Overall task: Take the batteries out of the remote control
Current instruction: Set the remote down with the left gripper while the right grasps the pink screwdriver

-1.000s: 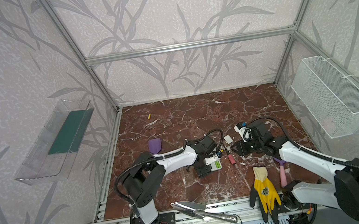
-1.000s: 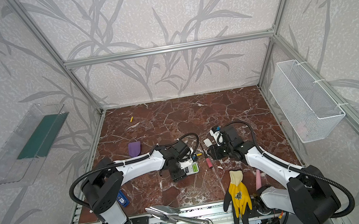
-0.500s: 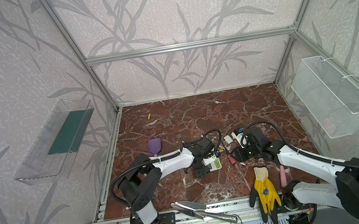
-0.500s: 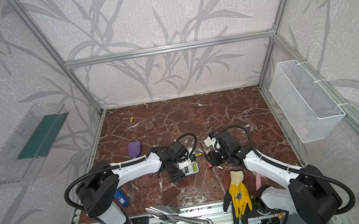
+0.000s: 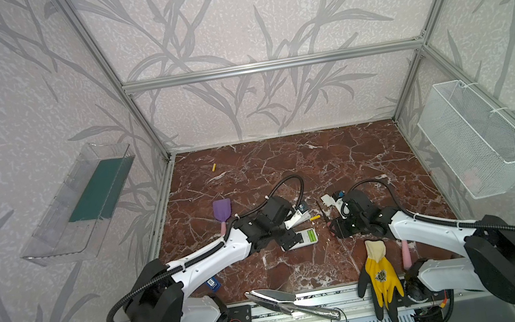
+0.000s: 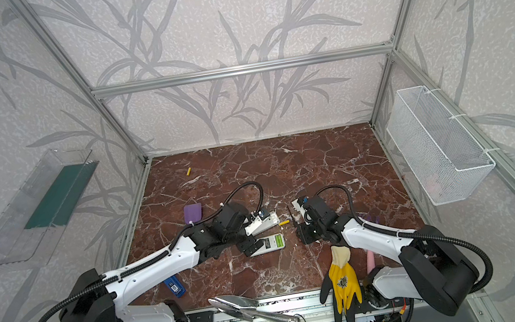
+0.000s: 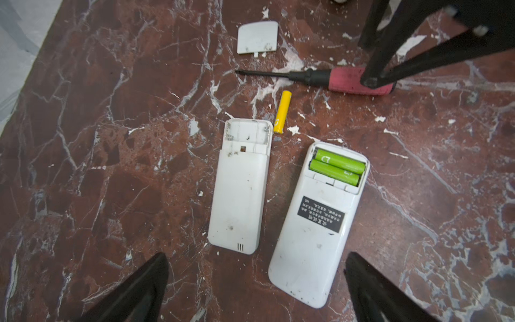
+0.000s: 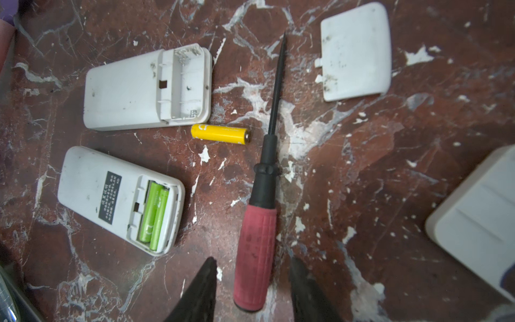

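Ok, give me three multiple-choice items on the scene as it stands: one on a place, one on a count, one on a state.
1. The yellow battery near the remotes lies: A. inside a compartment; B. on the table beside the empty remote; C. in a pincer.
2. Green batteries seated in the labelled remote: A. none; B. two; C. four.
3. The left pincer is: A. shut on a battery; B. shut on a lid; C. open, holding nothing.
Answers: B, it rests by the emptied bay; B, two lie side by side in the open bay; C, its jaws stand wide apart.
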`<state>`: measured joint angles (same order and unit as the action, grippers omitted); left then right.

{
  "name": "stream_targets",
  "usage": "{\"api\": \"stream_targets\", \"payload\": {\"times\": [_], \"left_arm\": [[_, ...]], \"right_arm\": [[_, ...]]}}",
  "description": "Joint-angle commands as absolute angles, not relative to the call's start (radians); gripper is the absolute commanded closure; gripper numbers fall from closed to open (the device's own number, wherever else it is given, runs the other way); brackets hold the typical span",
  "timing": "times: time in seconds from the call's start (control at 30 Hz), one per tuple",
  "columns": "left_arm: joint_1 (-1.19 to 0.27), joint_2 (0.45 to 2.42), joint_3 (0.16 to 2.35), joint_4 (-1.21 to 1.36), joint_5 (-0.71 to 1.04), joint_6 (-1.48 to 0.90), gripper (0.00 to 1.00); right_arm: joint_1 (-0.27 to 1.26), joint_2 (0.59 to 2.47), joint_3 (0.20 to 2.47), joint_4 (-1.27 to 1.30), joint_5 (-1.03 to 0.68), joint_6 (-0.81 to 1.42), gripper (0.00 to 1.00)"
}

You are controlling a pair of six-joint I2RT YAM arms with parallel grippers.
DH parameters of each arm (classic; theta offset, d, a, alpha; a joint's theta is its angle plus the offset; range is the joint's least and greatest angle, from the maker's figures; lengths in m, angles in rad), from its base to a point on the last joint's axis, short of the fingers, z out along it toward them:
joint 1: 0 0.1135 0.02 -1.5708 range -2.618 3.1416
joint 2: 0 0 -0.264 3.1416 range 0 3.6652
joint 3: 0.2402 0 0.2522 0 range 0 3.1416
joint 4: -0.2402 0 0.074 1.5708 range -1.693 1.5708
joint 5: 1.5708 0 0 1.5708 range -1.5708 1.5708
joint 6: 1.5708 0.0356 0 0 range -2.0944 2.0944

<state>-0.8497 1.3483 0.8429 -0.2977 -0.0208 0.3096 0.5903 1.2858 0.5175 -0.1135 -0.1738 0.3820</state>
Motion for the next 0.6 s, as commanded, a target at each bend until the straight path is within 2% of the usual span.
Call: {"api": "stream_targets", "payload": {"times": [0.0, 0.2, 0.57], "left_arm": [[-0.839, 1.333, 0.830, -0.228, -0.068, 0.244, 0.01], [-0.807, 1.331, 0.836, -0.192, -0.080, 0.168, 0.01], [-0.736, 1.277, 0.791, -0.092, -0.038, 0.067, 0.00]], "right_arm": [[0.598, 1.325, 0.508, -0.065, -0.159, 0.403, 0.58], [0.598, 1.382, 0.515, -0.041, -0.153, 0.416, 0.62], [0.600, 1.419, 0.526, -0.046, -0.146, 0.428, 0.89]]}}
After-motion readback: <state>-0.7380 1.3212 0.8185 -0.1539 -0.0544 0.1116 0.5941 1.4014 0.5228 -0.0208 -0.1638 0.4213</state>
